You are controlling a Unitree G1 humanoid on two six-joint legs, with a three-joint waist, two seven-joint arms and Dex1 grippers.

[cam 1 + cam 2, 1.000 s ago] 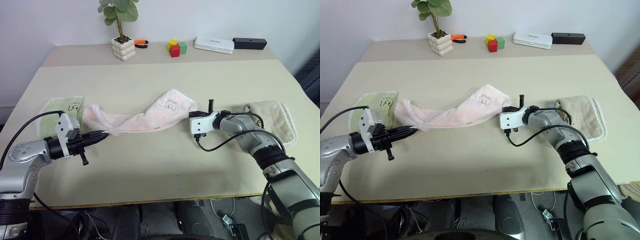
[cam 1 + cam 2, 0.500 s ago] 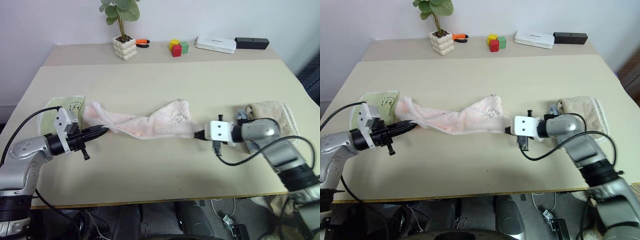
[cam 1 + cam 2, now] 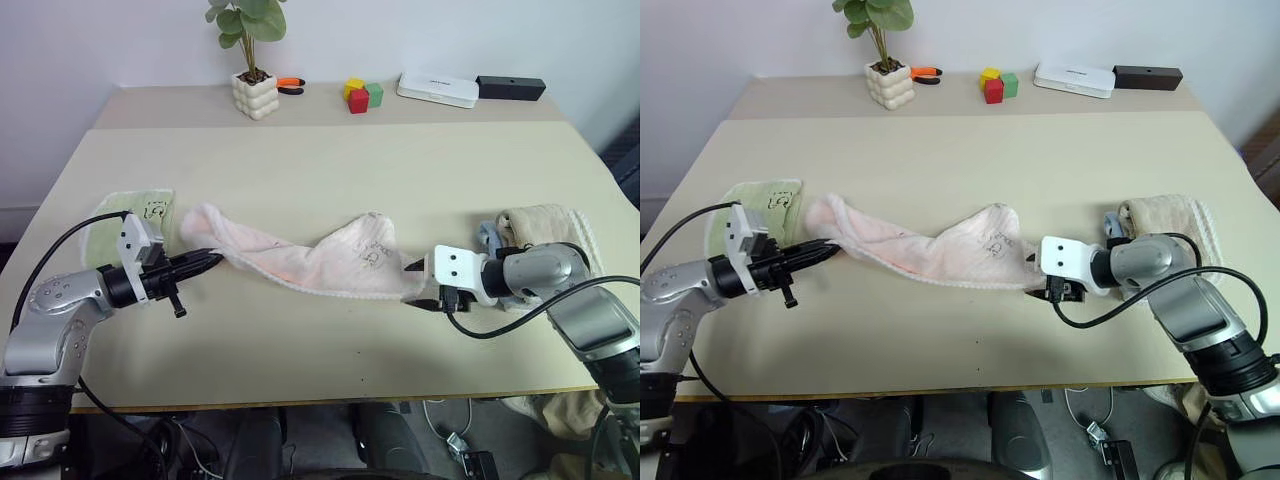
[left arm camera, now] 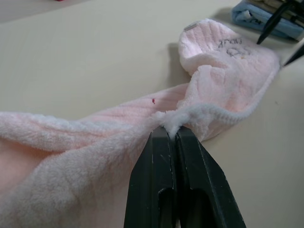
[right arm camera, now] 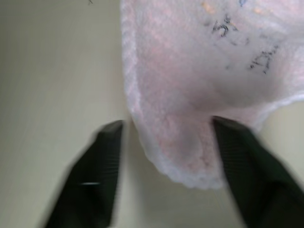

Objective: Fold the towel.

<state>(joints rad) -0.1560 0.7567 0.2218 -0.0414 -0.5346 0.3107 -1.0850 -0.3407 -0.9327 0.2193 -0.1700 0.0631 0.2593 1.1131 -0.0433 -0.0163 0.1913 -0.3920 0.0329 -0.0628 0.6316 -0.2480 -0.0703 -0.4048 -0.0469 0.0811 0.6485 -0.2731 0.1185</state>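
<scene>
1. Lay across the middle of the bench, between two other cloths: the towel, pale pink and fluffy, stretched into a long twisted band.
2. Sat just left of the towel's left end: a light green folded towel. Sat right of its right end, by the bench's right edge: a beige folded towel with something pale blue tucked against it.
3. Stood well behind the towel, along the bench's back edge: a potted plant, colored blocks, a white box and a black box.
4. Showed a small dark embroidered mark near the broader right end; narrowed and bunched toward the left end.
5. Left tool clenched on the towel's left corner, pinching a fold of terry.
6. Right tool released, fingers spread either side of the towel's right tip, not gripping it.
7. Left bare: bench surface in front of and behind the towel.
</scene>
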